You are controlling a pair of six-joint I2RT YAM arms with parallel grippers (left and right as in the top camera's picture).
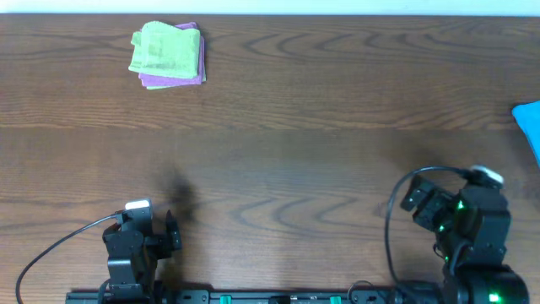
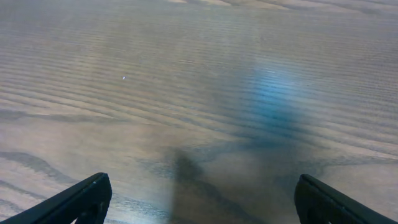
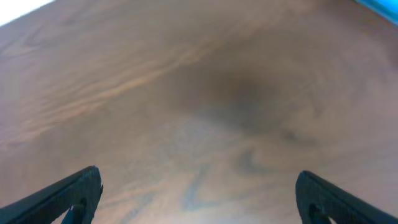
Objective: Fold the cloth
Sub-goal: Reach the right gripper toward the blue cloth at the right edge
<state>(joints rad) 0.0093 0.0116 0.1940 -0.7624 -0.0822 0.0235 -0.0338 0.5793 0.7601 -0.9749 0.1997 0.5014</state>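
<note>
Cloth first: the blue cloth (image 1: 527,127) lies at the far right edge of the surface (image 1: 295,152), and only a corner of it shows in the overhead view. The rest runs out of frame, so I cannot tell whether it lies flat or bunched. The right wrist view catches a thin blue sliver of it at the top right. The left arm sits low at the near edge, well apart from it; the right is raised and nearer to it. The left pincer (image 2: 203,186) has its jaws spread wide over bare wood and holds nothing; the right pincer (image 3: 199,177) is likewise wide open and empty. A folded green cloth (image 1: 160,49) on a pink cloth (image 1: 190,78) rests at the far left and is no part of this job.

Nothing of the fold looks begun, so the step in hand is likely the reach. The right arm is nearer and should probably go first, bringing the cloth toward the middle where both arms can work. To do it well:
- Come down on an edge or corner, not the middle, so one layer is pinched.
- Close firmly, since soft fabric slips.
- Drag low and slowly so it slides flat rather than rucking.

Once it lies spread within reach of both arms, take matching corners
</note>
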